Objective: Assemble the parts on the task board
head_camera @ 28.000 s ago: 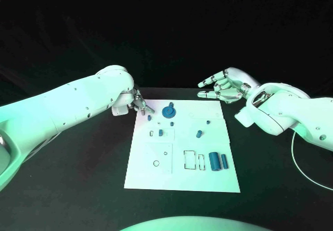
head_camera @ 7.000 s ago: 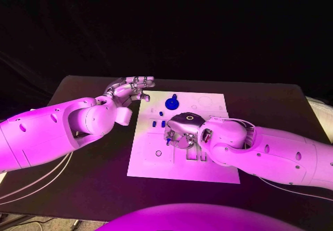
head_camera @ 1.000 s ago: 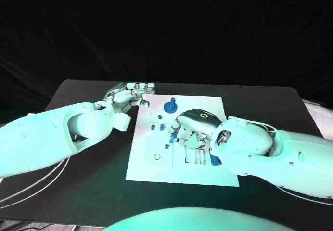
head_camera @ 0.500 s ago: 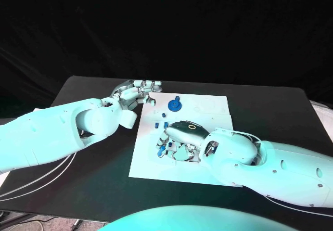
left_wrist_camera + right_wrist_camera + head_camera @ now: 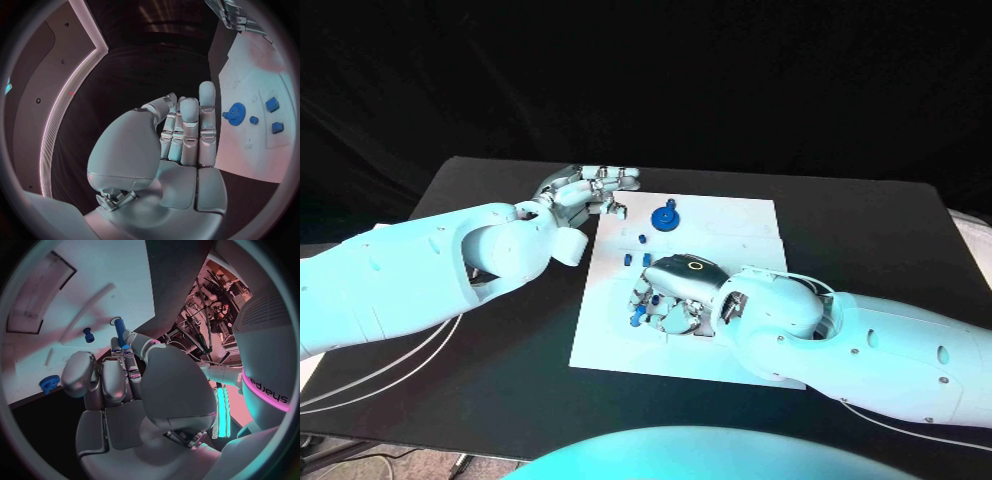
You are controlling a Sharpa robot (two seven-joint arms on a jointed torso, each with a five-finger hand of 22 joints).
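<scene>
Here the right wrist view reveals the right robot hand (image 5: 128, 390) pinching a blue peg (image 5: 120, 331) over the task board (image 5: 94, 285).

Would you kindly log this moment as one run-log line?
left hand: open, at task board corner | right hand: holds blue pin over board | blue gear: untouched

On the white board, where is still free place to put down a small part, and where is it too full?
The white task board is bare along its far right strip, beside the round blue gear. Its near left corner, below the right hand, is also bare. It is crowded in the middle, where that hand holds a blue peg among small blue pieces.
</scene>
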